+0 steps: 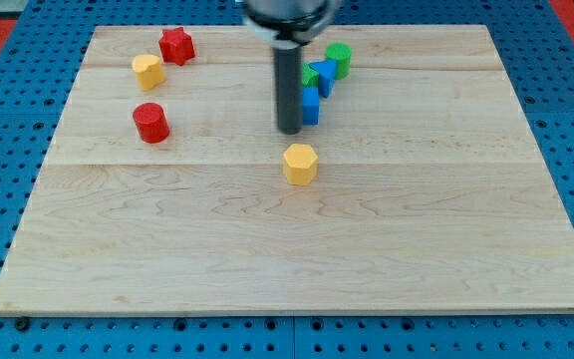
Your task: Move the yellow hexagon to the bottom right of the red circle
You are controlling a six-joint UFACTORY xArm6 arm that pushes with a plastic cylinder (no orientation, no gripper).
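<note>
The yellow hexagon lies near the board's middle. The red circle stands well to its left and a little higher in the view. My tip is just above the yellow hexagon in the view, a short gap away from it, and touches or nearly touches the blue block on its right.
A red star and a yellow block sit at the top left. A blue block, a green block and a green cylinder cluster right of the rod. The wooden board lies on a blue pegboard.
</note>
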